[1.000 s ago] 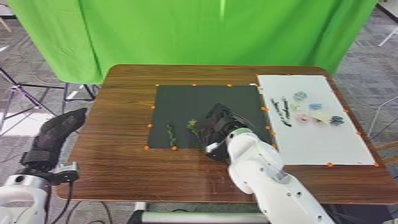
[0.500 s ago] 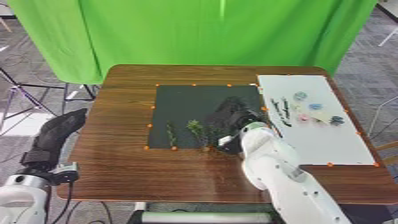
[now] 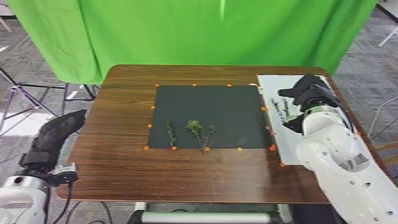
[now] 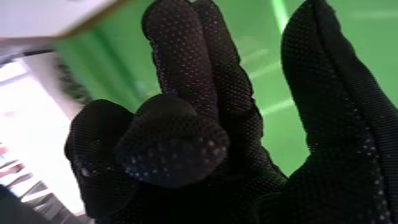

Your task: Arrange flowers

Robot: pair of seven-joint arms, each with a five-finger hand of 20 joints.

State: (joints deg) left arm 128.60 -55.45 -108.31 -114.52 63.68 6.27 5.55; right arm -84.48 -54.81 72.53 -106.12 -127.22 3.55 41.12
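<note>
In the head view, my right hand is over the white sheet; my left hand, fingers straight, is beside the table. Stems lie on the dark mat. In the right wrist view, my right hand is loosely open.

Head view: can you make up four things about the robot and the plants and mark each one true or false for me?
1. The right robot hand is over the white sheet. True.
2. The bushy green stem lies on the white sheet. False: it lies on the dark mat.
3. The curtain behind the table is green. True.
4. The left robot hand is on the dark mat. False: it is to the left of the mat.
</note>
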